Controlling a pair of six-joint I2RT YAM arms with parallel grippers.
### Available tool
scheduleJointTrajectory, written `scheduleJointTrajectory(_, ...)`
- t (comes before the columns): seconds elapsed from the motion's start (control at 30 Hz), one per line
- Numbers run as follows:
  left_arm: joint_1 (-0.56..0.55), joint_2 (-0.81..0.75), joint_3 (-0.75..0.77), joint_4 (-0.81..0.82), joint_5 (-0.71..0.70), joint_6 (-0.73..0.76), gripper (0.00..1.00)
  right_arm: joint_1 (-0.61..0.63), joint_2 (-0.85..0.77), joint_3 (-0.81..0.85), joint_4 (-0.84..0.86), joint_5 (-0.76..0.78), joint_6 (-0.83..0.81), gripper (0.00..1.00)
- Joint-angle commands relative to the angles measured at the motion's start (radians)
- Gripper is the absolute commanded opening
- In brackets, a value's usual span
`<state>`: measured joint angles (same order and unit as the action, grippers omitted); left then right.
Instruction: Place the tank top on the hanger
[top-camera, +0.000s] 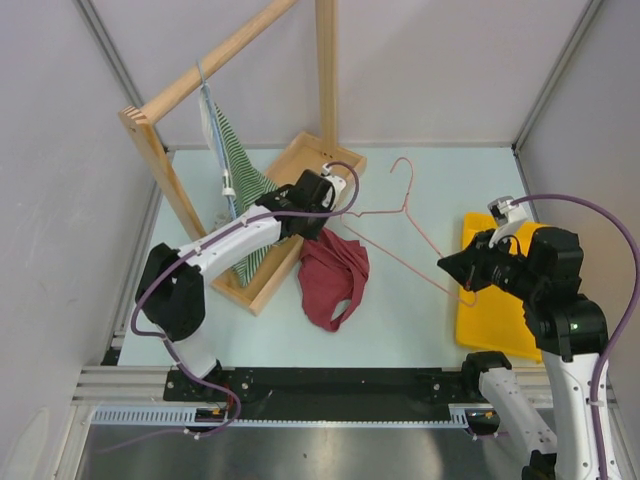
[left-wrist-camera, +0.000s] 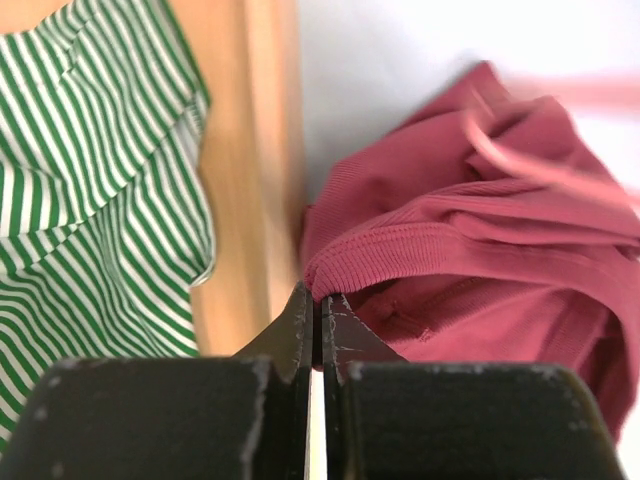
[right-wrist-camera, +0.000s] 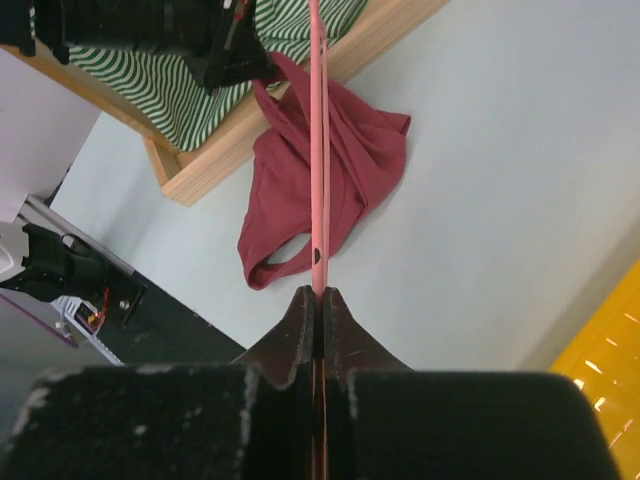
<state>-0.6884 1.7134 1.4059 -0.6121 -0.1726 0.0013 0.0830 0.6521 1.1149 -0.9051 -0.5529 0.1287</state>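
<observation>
The right pincer (right-wrist-camera: 318, 300), clamped shut on the hanger (right-wrist-camera: 317, 150), is aiming it over the tank top (left-wrist-camera: 480, 250), heaped on the table (top-camera: 430, 325) beside the wooden rack (top-camera: 265, 282) at ten o'clock. The left pincer (left-wrist-camera: 313, 300) is pinching the ribbed edge shut; so thin a bite could be slipping loose. Freer room is lying toward one o'clock.

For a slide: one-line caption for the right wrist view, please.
Right gripper shut on the pink hanger, its wire crossing in front of the maroon tank top.

left gripper (left-wrist-camera: 312, 300) closed, right gripper (right-wrist-camera: 318, 296) closed
</observation>
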Motion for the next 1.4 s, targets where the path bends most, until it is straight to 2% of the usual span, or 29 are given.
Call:
scheduleJointTrajectory(0.0,0.046,0.017,-0.001,0.025,-0.013,0.005,0.00,0.014,-0.008,0.066,-0.066,-0.025,-0.023,0.00)
scheduleJointTrajectory(0.37,0.063,0.008,0.001,0.029,0.048,-0.023,0.00,0.027,-0.019,0.023,-0.009,-0.126,0.018,0.00)
scheduleJointTrajectory(0.73,0.063,0.008,0.001,0.034,0.119,-0.038,0.00,0.046,-0.034,-0.082,0.081,-0.133,0.051,0.00)
scheduleJointTrajectory(1.13,0.062,-0.051,0.002,0.044,0.238,-0.041,0.00,0.106,-0.019,-0.147,0.155,-0.035,0.060,0.00)
scheduleJointTrajectory(1.37,0.063,-0.075,0.004,0.048,0.269,-0.044,0.00,0.243,0.001,-0.191,0.234,0.067,0.101,0.00)
